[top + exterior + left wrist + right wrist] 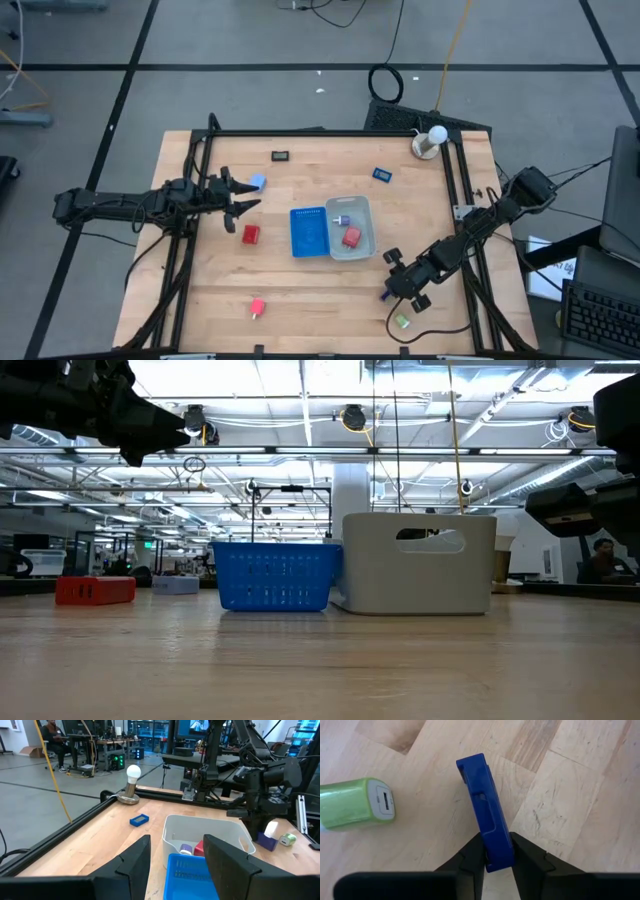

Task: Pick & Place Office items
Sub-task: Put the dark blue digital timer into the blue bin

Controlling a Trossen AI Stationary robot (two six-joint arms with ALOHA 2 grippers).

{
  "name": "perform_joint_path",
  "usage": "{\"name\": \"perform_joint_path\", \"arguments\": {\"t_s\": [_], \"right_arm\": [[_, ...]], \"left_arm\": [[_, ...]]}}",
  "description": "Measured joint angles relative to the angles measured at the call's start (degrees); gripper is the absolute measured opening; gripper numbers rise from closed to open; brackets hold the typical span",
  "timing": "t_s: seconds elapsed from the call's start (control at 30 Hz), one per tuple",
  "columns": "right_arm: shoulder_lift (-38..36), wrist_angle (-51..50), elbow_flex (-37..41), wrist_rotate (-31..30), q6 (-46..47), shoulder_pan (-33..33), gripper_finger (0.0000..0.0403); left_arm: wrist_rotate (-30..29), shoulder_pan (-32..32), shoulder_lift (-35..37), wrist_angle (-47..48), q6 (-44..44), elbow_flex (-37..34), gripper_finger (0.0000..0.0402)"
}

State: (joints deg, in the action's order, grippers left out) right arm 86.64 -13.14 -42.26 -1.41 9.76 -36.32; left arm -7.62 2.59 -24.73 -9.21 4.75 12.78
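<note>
My right gripper [496, 851] is at the table's near right [390, 291], slanting down and shut on a dark blue flat piece [484, 805]. A green block [357, 802] lies just beside it on the table [403, 322]. My left gripper [243, 197] hovers open and level at the table's left, above a pale blue block [257, 183] and a red block [250, 234]. Another red block [257, 307] lies near the front, a black rectangle [281, 155] and a dark blue one [382, 174] at the back. My right gripper pinches the dark blue piece by its two broad faces at the end nearest the gripper [495, 857], between its two fingers. The fingers slant down from the table's right and lie along the piece. It stands on its narrow edge; whether it is clear of the table does not show.
A blue ribbed tray [309, 231] and a white tray [362, 205] stand side by side mid-table; the white one holds a red block [351, 237] and a small pale piece [340, 216]. A white bulb on a base [430, 140] stands at the far right corner. Black rails [460, 190] edge the table.
</note>
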Motion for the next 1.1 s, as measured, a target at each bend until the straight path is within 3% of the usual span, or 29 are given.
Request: {"name": "perform_joint_path", "arguments": {"t_s": [0.43,0.97,1.1], "right_arm": [[-11.3,-0.4,0.0,-0.5,0.0,1.4,0.0065],[-28.7,-0.4,0.0,-16.5,-3.8,1.6,0.0071],[-31.2,-0.8,0.0,-16.7,-6.7,3.7,0.0067]], "left_arm": [[0.0,0.0,0.0,0.0,0.0,0.0,0.0184],[0.0,0.0,0.0,0.0,0.0,0.0,0.0184],[0.0,0.0,0.0,0.0,0.0,0.0,0.0184]]}}
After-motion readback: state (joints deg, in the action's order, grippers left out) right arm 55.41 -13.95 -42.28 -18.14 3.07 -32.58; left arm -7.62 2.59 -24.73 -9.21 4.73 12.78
